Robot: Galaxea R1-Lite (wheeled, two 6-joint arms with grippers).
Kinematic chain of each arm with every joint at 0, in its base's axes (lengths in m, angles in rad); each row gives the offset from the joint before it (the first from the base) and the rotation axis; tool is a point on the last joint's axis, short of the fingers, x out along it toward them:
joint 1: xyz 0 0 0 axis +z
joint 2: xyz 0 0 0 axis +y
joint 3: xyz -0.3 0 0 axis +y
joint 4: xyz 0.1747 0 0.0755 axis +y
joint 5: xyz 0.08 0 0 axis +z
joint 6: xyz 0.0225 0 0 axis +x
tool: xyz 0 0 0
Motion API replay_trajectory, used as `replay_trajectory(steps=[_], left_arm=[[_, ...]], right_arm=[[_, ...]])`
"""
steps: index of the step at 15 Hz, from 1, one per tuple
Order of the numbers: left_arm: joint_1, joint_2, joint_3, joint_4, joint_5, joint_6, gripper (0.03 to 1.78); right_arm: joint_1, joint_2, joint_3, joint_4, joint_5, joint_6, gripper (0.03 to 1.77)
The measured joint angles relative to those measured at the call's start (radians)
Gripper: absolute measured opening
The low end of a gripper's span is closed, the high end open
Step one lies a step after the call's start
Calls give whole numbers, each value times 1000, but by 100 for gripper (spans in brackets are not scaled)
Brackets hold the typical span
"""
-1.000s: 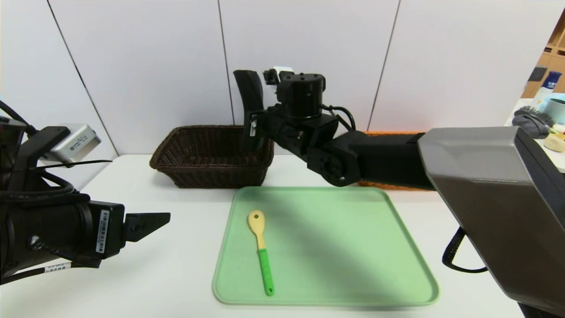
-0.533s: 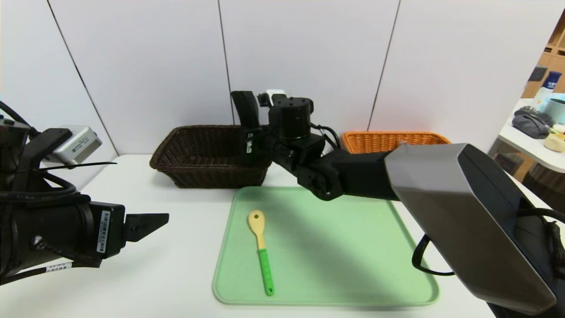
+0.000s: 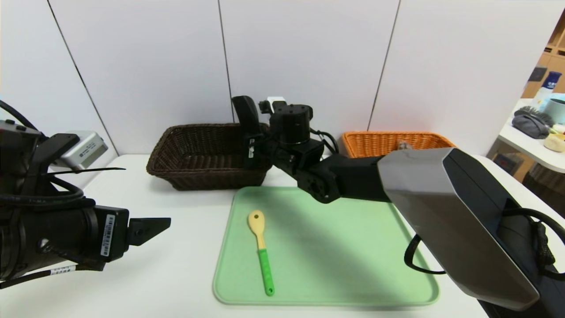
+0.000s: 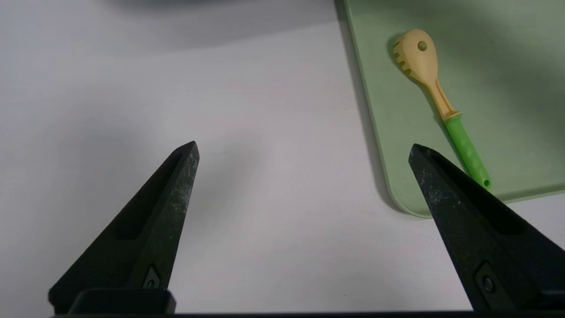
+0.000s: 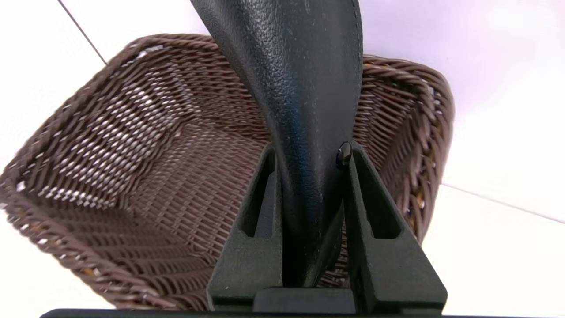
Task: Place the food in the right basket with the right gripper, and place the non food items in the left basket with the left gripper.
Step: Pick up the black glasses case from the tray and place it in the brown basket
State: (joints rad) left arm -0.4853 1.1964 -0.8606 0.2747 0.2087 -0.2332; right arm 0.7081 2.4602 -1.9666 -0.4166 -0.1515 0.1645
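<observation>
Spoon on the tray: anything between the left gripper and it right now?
Nothing visible. The left gripper hangs open over bare table beside the green tray, and the spoon lies alone near that edge. The right gripper holds a black object at the brown basket.

pale panelled wall (image 3: 309, 53) behind a white table (image 3: 176, 274); cluttered side counter (image 3: 536, 152) at right.
</observation>
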Motion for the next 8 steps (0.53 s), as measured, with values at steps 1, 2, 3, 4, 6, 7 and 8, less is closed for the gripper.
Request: replay_trajectory(steps=[1, 2, 3, 4, 6, 7, 8], left_arm=[[-1, 1, 0, 0, -1, 0, 169], [-2, 2, 0, 0, -1, 0, 169], [-3, 4, 0, 0, -1, 0, 169], [-3, 5, 0, 0, -1, 1, 169], [-6, 9, -1, -1, -2, 2, 169], [-9, 11, -2, -1, -2, 2, 169], [-13, 12, -3, -1, -1, 2, 169]], right_arm=[[-3, -1, 0, 0, -1, -1, 41], [-6, -3, 0, 1, -1, -3, 40], [-7, -5, 0, 2, 0, -6, 40], [-8, -8, 0, 2, 0, -7, 40], [-10, -14, 0, 2, -1, -8, 40], [-11, -18, 0, 2, 0, -8, 40], [-13, -22, 0, 2, -5, -8, 40]])
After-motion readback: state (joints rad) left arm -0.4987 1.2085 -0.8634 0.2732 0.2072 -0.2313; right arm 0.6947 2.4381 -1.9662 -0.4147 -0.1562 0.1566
